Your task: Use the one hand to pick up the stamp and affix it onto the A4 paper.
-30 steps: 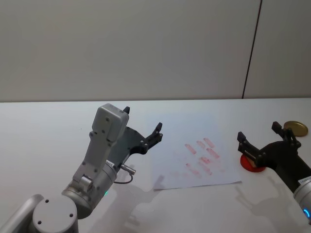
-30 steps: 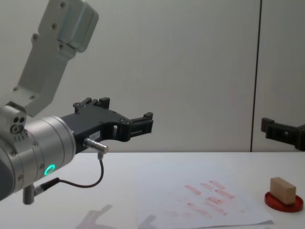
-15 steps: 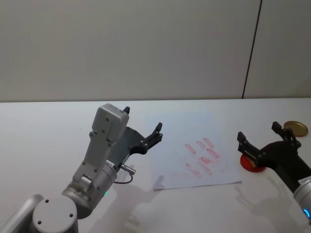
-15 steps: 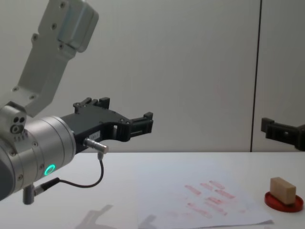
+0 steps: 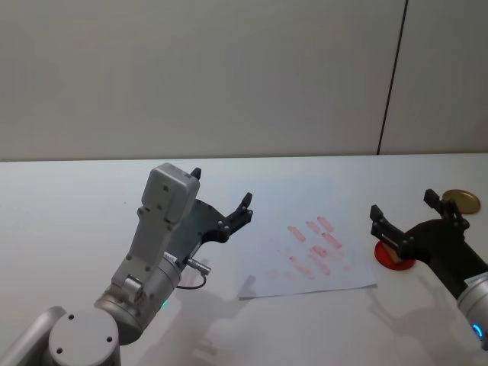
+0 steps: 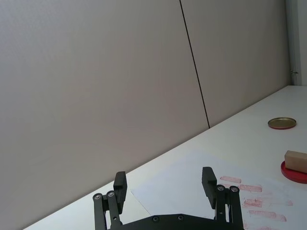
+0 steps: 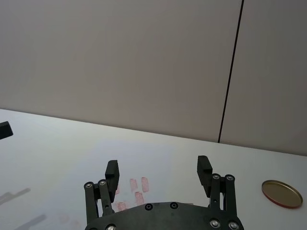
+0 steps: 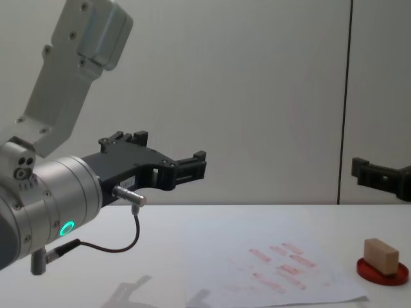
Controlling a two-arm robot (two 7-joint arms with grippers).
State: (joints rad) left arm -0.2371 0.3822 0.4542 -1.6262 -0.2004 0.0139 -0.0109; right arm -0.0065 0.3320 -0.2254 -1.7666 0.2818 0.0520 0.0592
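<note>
The stamp [image 8: 381, 255], a small tan wooden block, rests on a round red ink pad [image 8: 383, 272] at the table's right. The left wrist view also catches the stamp [image 6: 296, 160], far off. In the head view the stamp [image 5: 390, 245] is partly covered by my right gripper [image 5: 404, 206]. That gripper hovers open well above it, with nothing between its fingers [image 7: 158, 167]. The A4 paper [image 5: 274, 229] lies flat mid-table with several faint red marks on its right half. My left gripper [image 5: 221, 204] hangs open above the paper's left edge, and its arm looms large in the chest view.
A gold round lid [image 5: 461, 200] lies on the table beyond the ink pad, near the right edge. The white table [image 5: 76, 198] stretches bare to the left. A plain wall with one dark vertical seam stands behind.
Neither gripper, the stamp nor the paper has moved. The head view has shifted very slightly.
</note>
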